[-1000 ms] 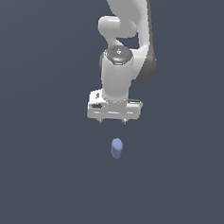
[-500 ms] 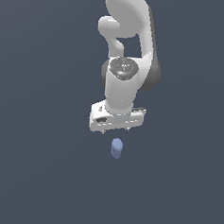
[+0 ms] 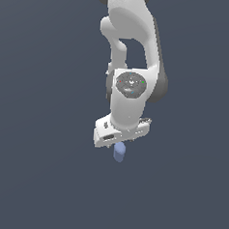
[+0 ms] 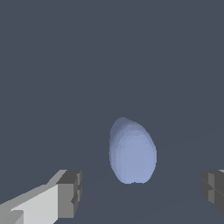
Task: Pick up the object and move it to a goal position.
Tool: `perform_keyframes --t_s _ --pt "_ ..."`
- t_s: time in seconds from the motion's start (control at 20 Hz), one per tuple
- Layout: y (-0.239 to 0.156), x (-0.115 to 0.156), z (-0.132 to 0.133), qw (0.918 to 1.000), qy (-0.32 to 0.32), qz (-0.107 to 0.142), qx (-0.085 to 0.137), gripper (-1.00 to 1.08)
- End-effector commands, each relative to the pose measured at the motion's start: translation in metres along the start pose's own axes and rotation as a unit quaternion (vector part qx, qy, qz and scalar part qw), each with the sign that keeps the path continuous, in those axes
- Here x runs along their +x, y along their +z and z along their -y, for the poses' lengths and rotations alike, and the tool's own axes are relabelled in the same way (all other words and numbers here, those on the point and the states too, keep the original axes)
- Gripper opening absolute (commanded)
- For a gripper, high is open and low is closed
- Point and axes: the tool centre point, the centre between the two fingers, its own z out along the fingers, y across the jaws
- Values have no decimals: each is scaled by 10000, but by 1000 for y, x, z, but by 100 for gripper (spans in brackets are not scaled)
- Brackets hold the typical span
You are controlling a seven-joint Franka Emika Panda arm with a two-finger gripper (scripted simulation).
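While upright, rounded end up, object (image 3: 118,152) (image 4: 132,151), below spread tool (image 3: 118,142)

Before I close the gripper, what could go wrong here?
The object sits between the open fingers but nearer one, so that pad may touch first and push it sideways. It also looks rounded, so it may roll or squirt out. In the exterior view the gripper is just above its top, but depth is hard to judge.

We see a glossy white arm (image 3: 129,35) with rounded links and dark grey joint sections. A grey round cap (image 3: 131,83) carries tiny coloured dots. The blocky white hand (image 4: 141,192) ends in dark grey fingertips (image 4: 70,192).
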Motion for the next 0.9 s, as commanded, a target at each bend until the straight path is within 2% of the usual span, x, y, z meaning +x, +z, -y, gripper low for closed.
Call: perform_keyframes --t_s 0.0,0.45,0.85 --pt "2 5 0 10000 -99 4 6 100" --pt "7 7 0 9999 -150 9 11 100" --pt "46 6 0 9999 -164 8 12 100"
